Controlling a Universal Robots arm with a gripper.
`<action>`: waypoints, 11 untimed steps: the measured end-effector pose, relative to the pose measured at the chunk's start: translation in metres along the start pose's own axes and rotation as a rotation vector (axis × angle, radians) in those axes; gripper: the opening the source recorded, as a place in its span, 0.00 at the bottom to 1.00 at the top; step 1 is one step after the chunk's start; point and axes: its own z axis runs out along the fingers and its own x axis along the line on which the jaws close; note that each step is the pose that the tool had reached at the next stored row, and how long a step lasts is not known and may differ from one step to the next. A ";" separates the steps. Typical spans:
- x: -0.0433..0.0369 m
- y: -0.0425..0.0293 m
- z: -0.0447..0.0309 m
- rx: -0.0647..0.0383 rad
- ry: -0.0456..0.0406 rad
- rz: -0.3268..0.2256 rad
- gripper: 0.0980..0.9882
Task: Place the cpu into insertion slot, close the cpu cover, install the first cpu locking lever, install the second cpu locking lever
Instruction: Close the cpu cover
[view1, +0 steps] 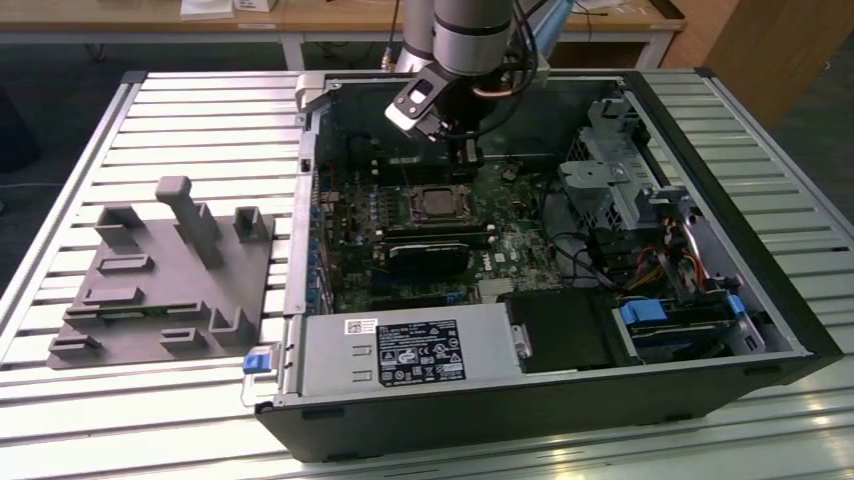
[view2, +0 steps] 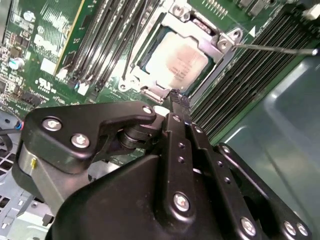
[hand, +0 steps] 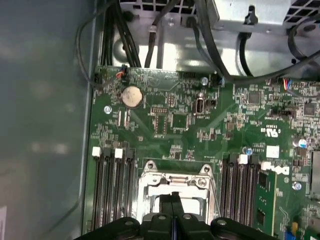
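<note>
The cpu (view2: 177, 60), a silvery square chip, lies in the insertion slot (view1: 434, 204) on the green motherboard. The cpu cover (view2: 220, 42), a silvery metal frame, lies flat around the chip; in the first wrist view the cover (hand: 175, 181) shows just beyond my fingers. One thin locking lever (view2: 275, 49) sticks out sideways from a socket corner. A second lever (view2: 134, 42) runs along the opposite side. My gripper (view2: 179, 100) is shut with nothing between its fingers, its tip hovering at the socket's edge. In the exterior view the gripper (view1: 467, 158) hangs just behind the socket.
Memory slots (view2: 240, 85) flank the socket on both sides. A black fan card (view1: 427, 255) sits in front of it, a drive cage (view1: 607, 170) on the exterior view's right, cables (hand: 210, 45) near the case wall. A grey fixture (view1: 160, 275) stands outside the case.
</note>
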 end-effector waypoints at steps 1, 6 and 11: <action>0.0000 -0.0012 0.0000 0.000 0.0000 0.000 0.01; 0.0004 -0.0085 -0.0001 0.000 0.0001 0.000 0.01; 0.0008 -0.0177 0.0000 0.000 0.0000 0.000 0.01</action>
